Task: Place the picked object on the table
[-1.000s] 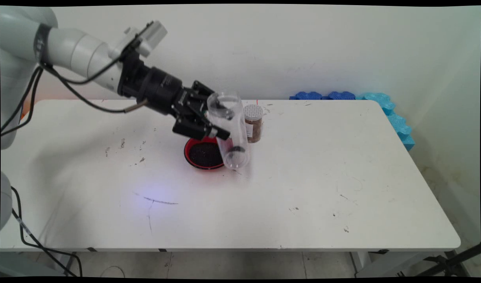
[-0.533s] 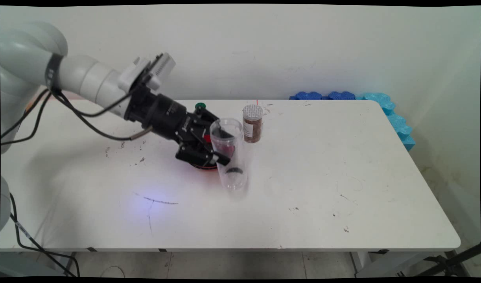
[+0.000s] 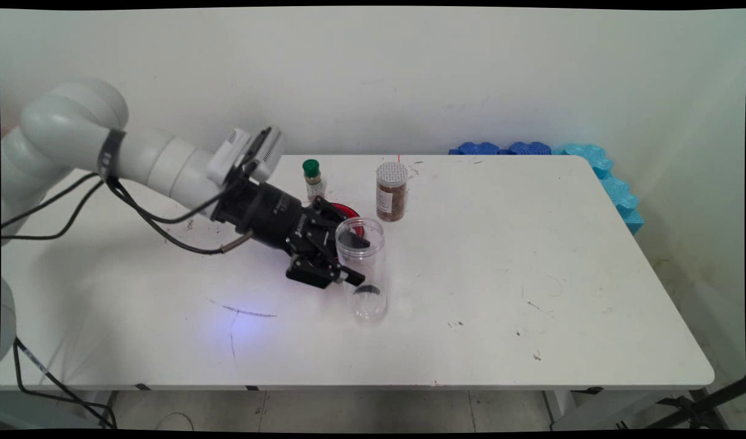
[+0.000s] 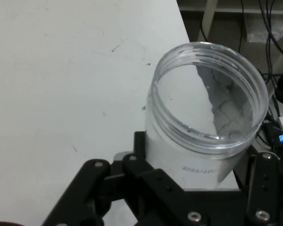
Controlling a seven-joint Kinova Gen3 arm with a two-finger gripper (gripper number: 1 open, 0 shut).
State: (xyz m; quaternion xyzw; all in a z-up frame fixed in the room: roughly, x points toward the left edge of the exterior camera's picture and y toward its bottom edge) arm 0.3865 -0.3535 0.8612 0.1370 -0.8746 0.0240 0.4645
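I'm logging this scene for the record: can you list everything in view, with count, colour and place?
Clear plastic jar, open-topped: one, transparent, upright at table centre, held between the fingers.
Red bowl: one, red, behind the jar, mostly hidden by the gripper.
Green-capped small bottle: one, toward the table's far edge.
Brown-filled spice jar with pale lid: one, right of the bottle.
Blue foam pieces: several, blue, at the far right corner by the wall.
White table: one.
Black two-finger gripper: one, closed on the clear jar.

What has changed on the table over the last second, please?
The hand, shut on the clear jar, carried it down and toward the table's near side, off the red bowl, turning it upright. The brown spice jar and green-capped bottle stayed put.
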